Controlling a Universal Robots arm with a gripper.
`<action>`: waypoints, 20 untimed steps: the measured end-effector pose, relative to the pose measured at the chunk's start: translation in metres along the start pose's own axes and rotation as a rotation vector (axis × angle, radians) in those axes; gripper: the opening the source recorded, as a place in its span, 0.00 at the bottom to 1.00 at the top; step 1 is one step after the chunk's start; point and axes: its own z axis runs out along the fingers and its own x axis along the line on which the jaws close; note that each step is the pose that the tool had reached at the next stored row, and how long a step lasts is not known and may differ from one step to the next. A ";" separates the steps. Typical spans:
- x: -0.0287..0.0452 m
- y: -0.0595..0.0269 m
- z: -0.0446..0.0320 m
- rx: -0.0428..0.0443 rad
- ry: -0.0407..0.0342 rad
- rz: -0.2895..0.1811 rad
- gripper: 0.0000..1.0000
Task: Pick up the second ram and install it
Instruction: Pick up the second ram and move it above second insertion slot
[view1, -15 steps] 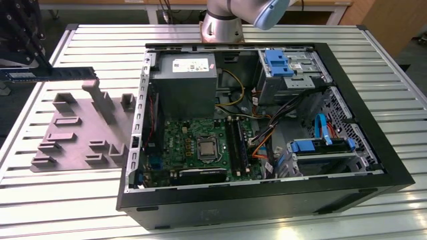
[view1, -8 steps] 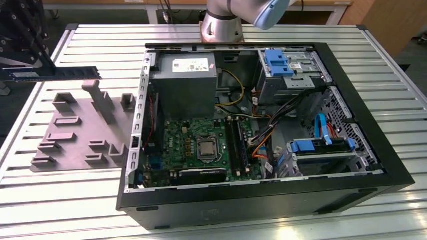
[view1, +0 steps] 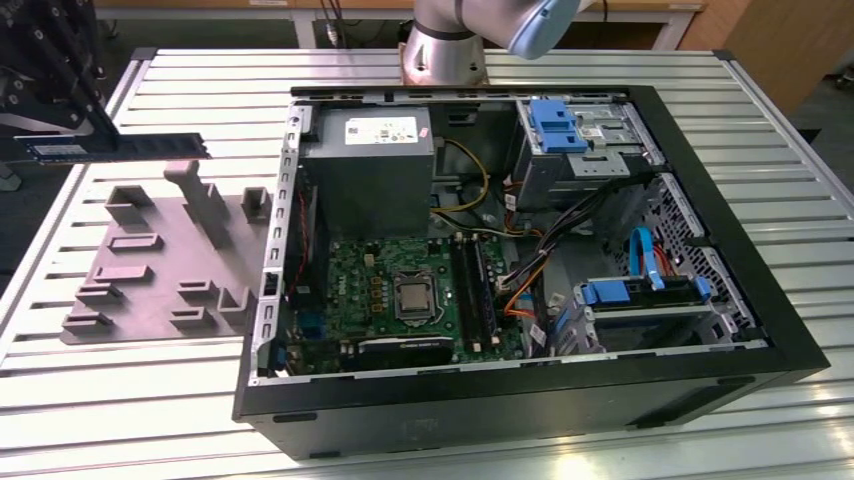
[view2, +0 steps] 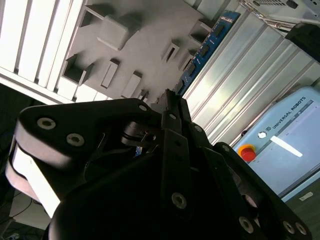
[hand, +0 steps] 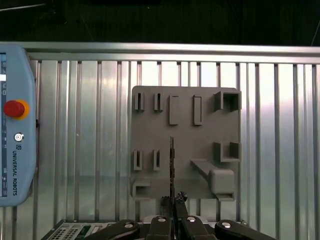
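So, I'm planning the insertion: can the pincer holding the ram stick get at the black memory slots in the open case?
Probably yes: the case lies open, nothing covers the memory slots, though cables run close beside them. The pincer grips the ram stick.

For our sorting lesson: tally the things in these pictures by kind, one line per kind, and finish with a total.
second ram: 1
grey moulded tray: 1
open computer case: 1
teach pendant: 1
robot arm: 1
Total: 5
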 end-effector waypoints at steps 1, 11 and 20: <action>0.0000 -0.0006 0.0000 0.0000 0.0000 0.000 0.14; -0.0001 -0.0060 -0.0002 0.0000 0.0000 0.000 0.14; -0.0002 -0.0204 -0.0005 0.0000 0.0000 0.000 0.14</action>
